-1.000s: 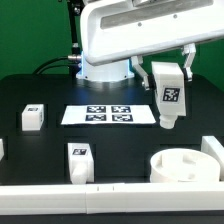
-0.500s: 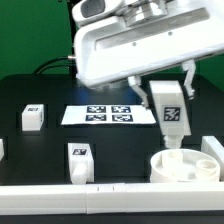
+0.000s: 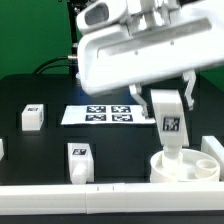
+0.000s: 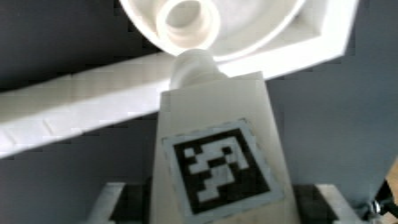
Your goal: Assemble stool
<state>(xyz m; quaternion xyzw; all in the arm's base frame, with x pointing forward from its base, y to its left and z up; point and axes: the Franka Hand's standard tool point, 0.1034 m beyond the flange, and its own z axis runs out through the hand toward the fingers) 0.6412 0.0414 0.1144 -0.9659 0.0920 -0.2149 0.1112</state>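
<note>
Pinching the leg [image 3: 168,128], the gripper [image 3: 168,103] had lowered it, bringing its peg near the seat [image 3: 203,168] socket directly below.

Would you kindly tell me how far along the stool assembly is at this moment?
Done: no leg looks fixed in the seat yet. In hand: the gripper is shut on the held leg, whose peg is right at a socket; whether it has entered is unclear. Left: the far leg and near leg lie loose on the table.

Held leg [image 4: 214,140] and seat [image 4: 267,35] cropped by wrist view's edges, slightly blurred
</note>
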